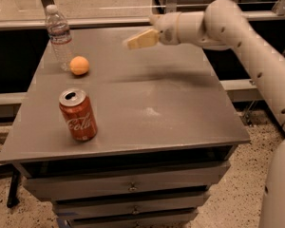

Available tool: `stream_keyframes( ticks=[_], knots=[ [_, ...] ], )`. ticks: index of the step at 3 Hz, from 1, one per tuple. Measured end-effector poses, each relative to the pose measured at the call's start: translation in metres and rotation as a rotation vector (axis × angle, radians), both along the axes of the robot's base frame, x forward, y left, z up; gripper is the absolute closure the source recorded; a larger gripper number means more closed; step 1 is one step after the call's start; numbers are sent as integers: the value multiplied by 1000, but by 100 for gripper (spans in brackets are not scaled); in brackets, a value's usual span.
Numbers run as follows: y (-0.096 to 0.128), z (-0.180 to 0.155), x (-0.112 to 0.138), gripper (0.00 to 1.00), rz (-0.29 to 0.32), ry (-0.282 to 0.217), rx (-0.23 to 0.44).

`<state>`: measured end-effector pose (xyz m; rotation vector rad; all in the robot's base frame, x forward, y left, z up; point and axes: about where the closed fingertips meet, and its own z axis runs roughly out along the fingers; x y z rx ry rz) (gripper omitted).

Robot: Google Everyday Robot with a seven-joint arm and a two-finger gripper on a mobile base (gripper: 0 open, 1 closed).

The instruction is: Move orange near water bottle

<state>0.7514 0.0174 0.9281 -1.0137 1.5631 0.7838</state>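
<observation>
Aloft over tabletop (180, 108), hand (134, 42) on outstretched arm (237, 30), apart from orange (79, 65)

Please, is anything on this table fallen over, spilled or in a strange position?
Nothing serious. The water bottle and the Coca-Cola can stand upright, the orange rests beside the bottle, and no liquid shows. Only a small pale smudge marks the table near its middle. The gripper hovers over the far side, touching nothing.
</observation>
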Motion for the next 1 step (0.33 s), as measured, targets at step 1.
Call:
stream_keyframes(
  ticks=[1],
  knots=[
    [-75,32,14,0,-76,-70,-43]
  ],
)
